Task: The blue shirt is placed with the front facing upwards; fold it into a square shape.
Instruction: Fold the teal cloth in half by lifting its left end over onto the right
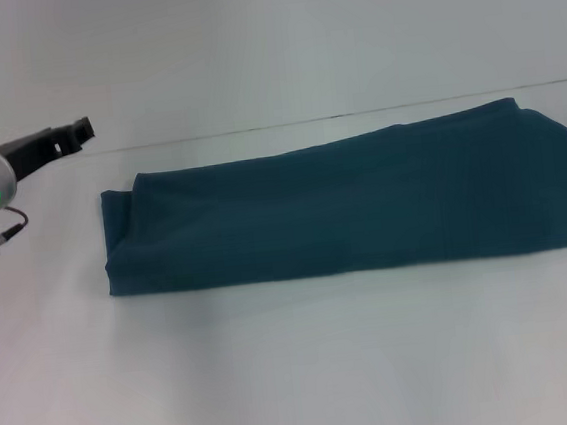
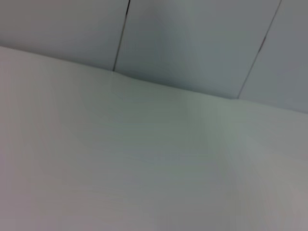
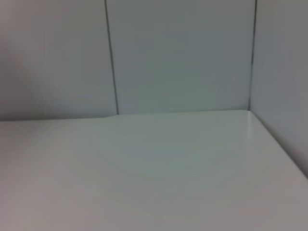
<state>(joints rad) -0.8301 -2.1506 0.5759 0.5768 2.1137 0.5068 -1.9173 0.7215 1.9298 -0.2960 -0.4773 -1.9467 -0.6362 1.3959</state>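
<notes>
The left arm reaches in at the frame's upper left, its gripper [image 1: 77, 131] raised; finger state cannot be told. The blue shirt [image 1: 353, 204], folded into a long band, lies apart, lower right of it on the table [image 1: 299, 372].

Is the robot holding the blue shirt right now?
No, the blue shirt lies alone on the table, with the left gripper off to its side.

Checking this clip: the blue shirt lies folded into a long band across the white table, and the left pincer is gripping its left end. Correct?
Not quite. The blue shirt does lie as a long folded band on the white table, but the left pincer is not on it. The head view shows it off to the shirt's left, apart from the cloth.
</notes>
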